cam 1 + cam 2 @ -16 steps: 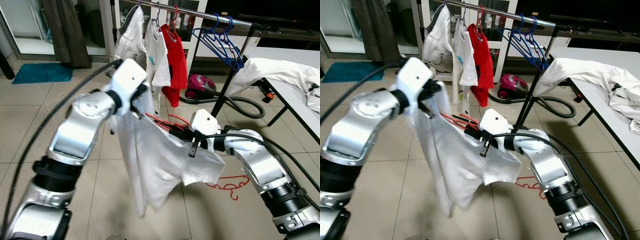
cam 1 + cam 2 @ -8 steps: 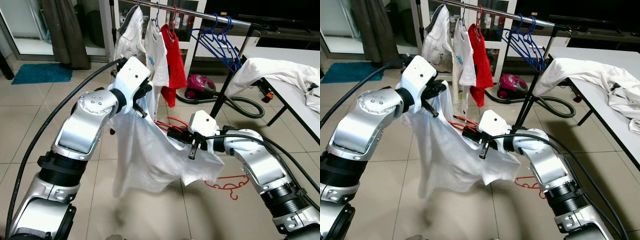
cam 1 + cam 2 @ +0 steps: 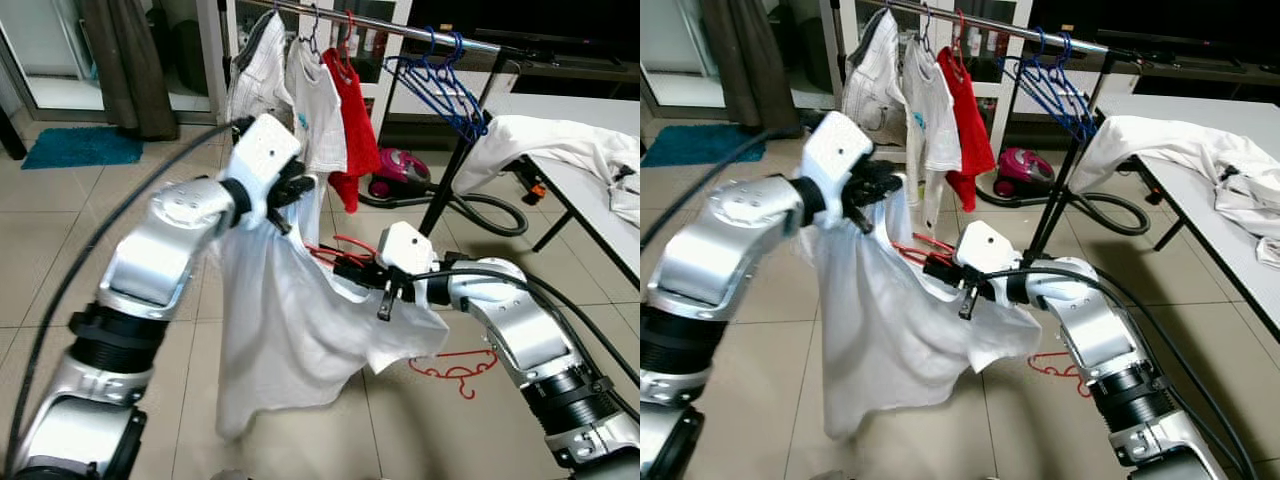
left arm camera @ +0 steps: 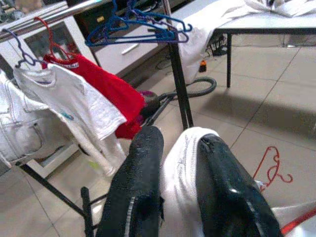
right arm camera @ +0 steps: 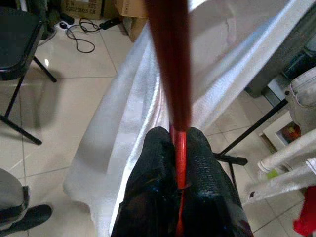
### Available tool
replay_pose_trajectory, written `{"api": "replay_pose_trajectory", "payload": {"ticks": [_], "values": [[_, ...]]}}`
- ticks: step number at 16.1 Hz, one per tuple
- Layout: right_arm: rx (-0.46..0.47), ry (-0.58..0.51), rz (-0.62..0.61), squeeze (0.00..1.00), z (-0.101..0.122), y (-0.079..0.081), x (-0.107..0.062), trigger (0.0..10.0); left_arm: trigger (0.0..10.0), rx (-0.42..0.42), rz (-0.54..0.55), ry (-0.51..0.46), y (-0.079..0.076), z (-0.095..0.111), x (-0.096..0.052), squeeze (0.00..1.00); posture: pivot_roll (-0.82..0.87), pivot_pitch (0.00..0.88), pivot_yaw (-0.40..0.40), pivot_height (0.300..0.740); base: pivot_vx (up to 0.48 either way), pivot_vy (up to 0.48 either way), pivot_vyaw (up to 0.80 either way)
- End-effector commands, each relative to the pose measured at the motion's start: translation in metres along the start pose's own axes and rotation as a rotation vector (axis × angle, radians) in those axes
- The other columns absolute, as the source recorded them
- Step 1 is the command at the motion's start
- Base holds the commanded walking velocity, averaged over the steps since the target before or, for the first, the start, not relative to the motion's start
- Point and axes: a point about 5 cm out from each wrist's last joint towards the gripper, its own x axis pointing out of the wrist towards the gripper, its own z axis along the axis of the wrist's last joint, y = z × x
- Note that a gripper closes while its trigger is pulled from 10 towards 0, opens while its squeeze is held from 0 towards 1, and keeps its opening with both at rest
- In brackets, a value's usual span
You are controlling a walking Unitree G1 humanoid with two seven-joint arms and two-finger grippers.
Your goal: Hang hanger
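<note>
A white T-shirt (image 3: 290,330) hangs between my two arms above the tiled floor. My left gripper (image 3: 292,190) is shut on a bunched edge of the shirt (image 4: 180,173), holding it up on the left. My right gripper (image 3: 343,268) is shut on a red hanger (image 5: 173,74) whose red wire (image 3: 335,247) pokes out by the shirt's upper edge. Behind stands a clothes rail (image 3: 400,25) with a white jacket, a white shirt (image 3: 318,105), a red shirt (image 3: 352,125) and several blue hangers (image 3: 440,85).
Another red hanger (image 3: 455,368) lies on the floor under my right arm. A table (image 3: 590,190) with white clothes (image 3: 545,140) stands at the right. A pink vacuum cleaner (image 3: 398,172) with its hose sits behind the rail. A teal mat (image 3: 85,145) lies far left.
My left gripper has shifted slightly right with the shirt's edge, and the hanging cloth has swung and now drapes lower and wider. The right gripper with the red hanger has stayed put.
</note>
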Motion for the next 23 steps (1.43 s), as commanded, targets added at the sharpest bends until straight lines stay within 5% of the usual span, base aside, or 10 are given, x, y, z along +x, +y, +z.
{"api": "replay_pose_trajectory", "payload": {"ticks": [1,3,5,9,10,13,14,19,21,23], "values": [[-0.033,-0.023,0.009,0.0,0.008,-0.004,-0.003,10.0,10.0,0.012,-0.017,-0.014,0.003,0.006,-0.005,1.0,0.06,0.0,-0.099,0.74,0.0,0.0,0.0],[-0.041,-0.001,0.029,0.0,0.005,-0.004,-0.003,10.0,10.0,0.053,-0.098,0.006,0.004,0.005,-0.016,1.0,0.06,0.0,-0.108,0.74,0.0,0.0,0.0],[-0.052,0.015,0.047,0.0,0.004,-0.004,-0.003,10.0,10.0,0.063,-0.174,-0.005,0.001,0.006,-0.023,0.0,0.07,0.0,-0.115,0.74,0.0,0.0,0.0],[-0.052,0.019,0.06,0.0,0.004,-0.004,-0.001,10.0,10.0,0.023,-0.138,-0.032,0.007,0.01,-0.017,0.0,0.07,0.0,-0.121,0.74,0.0,0.0,0.0],[-0.052,0.02,0.068,0.0,0.003,-0.003,0.0,10.0,10.0,0.019,-0.192,0.028,0.004,0.005,-0.015,1.0,0.08,0.0,-0.125,0.74,0.0,0.0,0.0],[-0.058,0.026,0.078,0.0,0.003,-0.003,0.0,10.0,10.0,0.153,-0.253,0.214,0.018,-0.016,-0.021,1.0,0.07,0.0,-0.122,0.74,0.0,0.0,0.0],[-0.057,0.027,0.077,0.0,0.003,-0.004,-0.001,10.0,10.0,0.215,-0.344,0.249,0.02,-0.021,-0.028,0.0,0.07,0.0,-0.122,0.74,0.0,0.0,0.0],[-0.055,0.032,0.072,0.0,0.002,-0.004,-0.003,10.0,10.0,0.172,-0.36,0.17,0.044,-0.009,-0.03,0.0,0.07,0.0,-0.116,0.74,0.0,0.0,0.0],[-0.051,0.027,0.069,0.0,0.003,-0.004,-0.003,10.0,10.0,0.047,-0.215,-0.006,0.066,0.008,-0.023,0.0,0.07,0.0,-0.106,0.74,0.0,0.0,0.0],[-0.049,0.027,0.066,0.0,0.002,-0.004,-0.003,10.0,10.0,-0.062,-0.23,-0.069,0.068,0.014,-0.022,0.0,0.06,0.0,-0.105,0.74,0.0,0.0,0.0]]}}
